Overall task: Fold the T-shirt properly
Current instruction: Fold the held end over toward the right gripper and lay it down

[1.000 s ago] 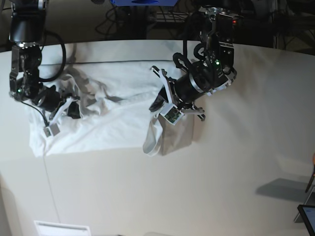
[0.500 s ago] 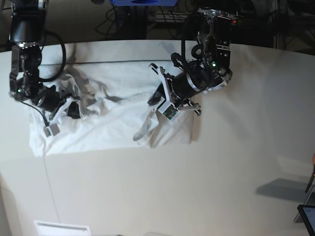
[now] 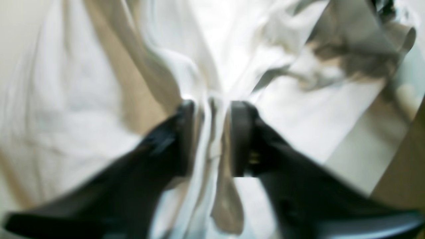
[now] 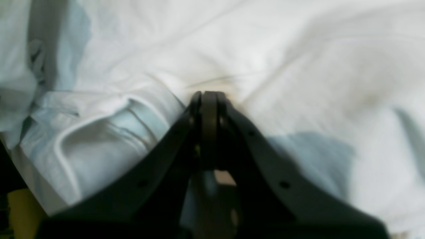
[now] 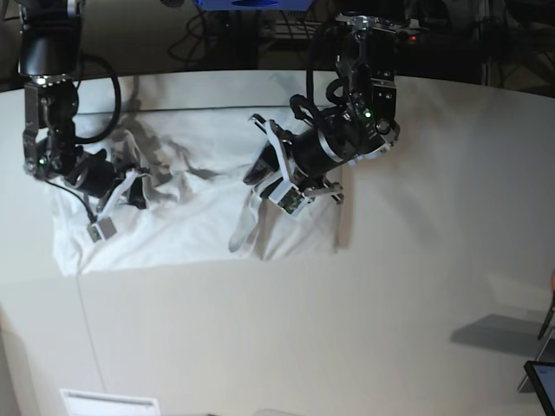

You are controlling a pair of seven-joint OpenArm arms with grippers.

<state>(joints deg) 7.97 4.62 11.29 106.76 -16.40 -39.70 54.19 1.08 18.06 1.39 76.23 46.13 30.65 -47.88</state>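
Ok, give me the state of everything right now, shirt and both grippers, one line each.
T-shirt: spread on the table, rumpled, not folded; a strip of its right edge hangs lifted.
Left gripper: jaws parted, a hanging fold of the shirt between them; too blurred to tell whether it is pinched.
Right gripper: shut, tips down on the cloth; whether any fabric is pinched is not visible.

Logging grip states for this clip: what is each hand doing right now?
Left hand: fingers parted, a fold of the T-shirt hanging between them.
Right hand: shut, tips pressed into the T-shirt; cannot tell if cloth is pinched.
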